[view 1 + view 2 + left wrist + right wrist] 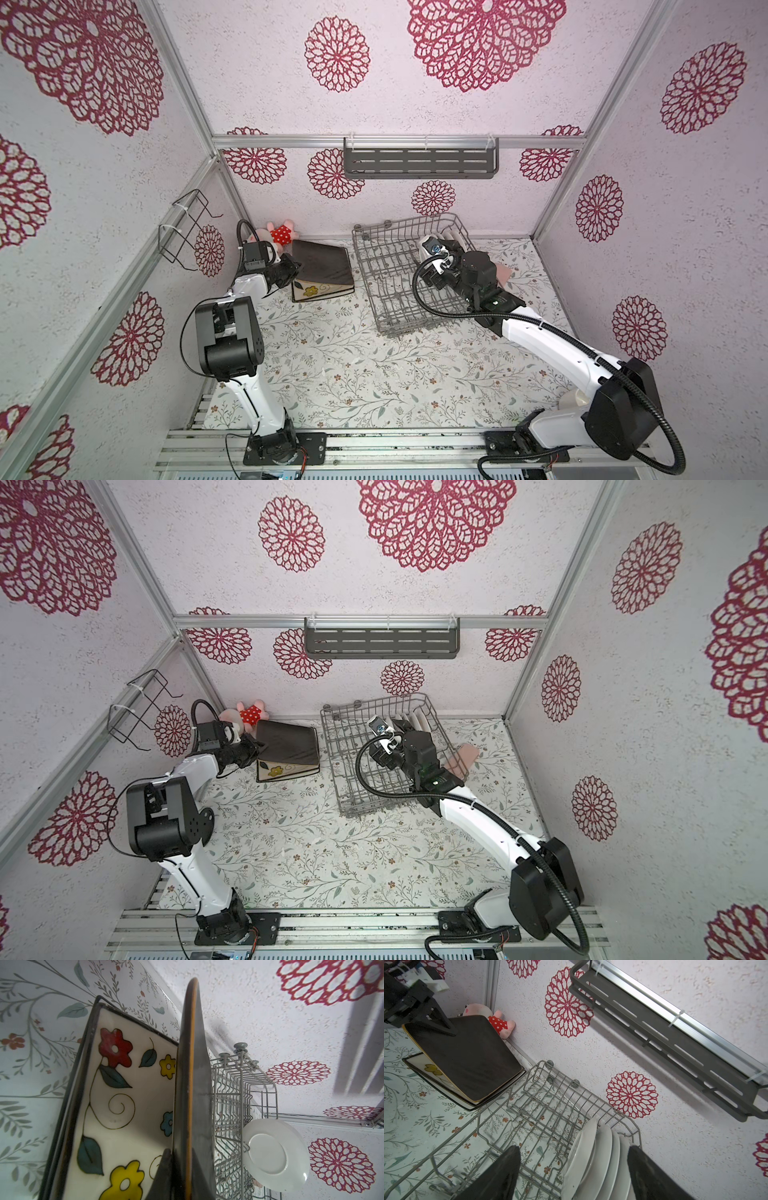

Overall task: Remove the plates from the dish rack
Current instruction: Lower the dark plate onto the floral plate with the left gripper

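My left gripper (187,1178) is shut on the edge of a dark brown square plate (322,262), also seen as the dark plate (467,1057). The plate is tilted, its low edge on a flower-painted white square plate (128,1105) lying left of the dish rack (390,270). Several round white plates (598,1157) stand on edge in the rack's far right corner. My right gripper (574,1172) hangs open just above them, one finger (500,1172) on each side, touching nothing.
A plush toy (276,237) lies against the back wall behind the square plates. A dark slotted shelf (419,160) hangs on the back wall and a black wire holder (187,228) on the left wall. A pink object (509,272) lies right of the rack.
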`<state>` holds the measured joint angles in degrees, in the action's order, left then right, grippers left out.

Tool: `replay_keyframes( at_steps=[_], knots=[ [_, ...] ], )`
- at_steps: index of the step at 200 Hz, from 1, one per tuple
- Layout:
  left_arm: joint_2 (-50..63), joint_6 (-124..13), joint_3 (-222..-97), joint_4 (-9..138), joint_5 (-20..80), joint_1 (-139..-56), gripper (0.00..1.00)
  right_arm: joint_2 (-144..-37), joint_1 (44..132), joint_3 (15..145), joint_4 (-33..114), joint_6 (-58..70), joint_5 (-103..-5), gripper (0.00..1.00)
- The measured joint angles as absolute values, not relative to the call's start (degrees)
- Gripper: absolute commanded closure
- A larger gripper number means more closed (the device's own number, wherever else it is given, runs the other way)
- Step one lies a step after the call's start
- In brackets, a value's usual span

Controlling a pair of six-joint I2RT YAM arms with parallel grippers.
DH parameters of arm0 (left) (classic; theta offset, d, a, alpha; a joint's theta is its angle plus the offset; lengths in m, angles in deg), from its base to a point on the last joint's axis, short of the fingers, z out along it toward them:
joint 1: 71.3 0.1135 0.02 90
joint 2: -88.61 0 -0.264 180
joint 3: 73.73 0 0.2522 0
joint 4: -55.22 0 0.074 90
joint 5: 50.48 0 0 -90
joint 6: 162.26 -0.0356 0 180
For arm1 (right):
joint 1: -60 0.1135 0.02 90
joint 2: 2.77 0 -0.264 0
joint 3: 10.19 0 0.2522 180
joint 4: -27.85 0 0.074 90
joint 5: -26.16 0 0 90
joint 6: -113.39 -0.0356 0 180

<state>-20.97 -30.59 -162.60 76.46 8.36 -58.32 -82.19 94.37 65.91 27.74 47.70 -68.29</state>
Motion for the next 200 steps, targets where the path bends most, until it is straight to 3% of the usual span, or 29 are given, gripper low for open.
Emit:
replay_keyframes(
  at_steps=[60, 89, 200],
  knots=[
    [-22.54, -30.18, -163.72, 75.41, 8.45, -58.24, 1.00, -84.20, 93.97, 65.89, 27.07, 47.68, -67.33, 0.16],
    [-22.72, -30.64, -164.51, 76.66, 8.62, -58.21, 0.86, -84.29, 93.93, 65.91, 26.28, 47.68, -66.76, 0.16],
    [-23.62, -32.43, -164.61, 80.07, 9.35, -57.95, 0.67, -84.79, 93.89, 65.91, 26.08, 47.68, -66.56, 0.16]
  ],
)
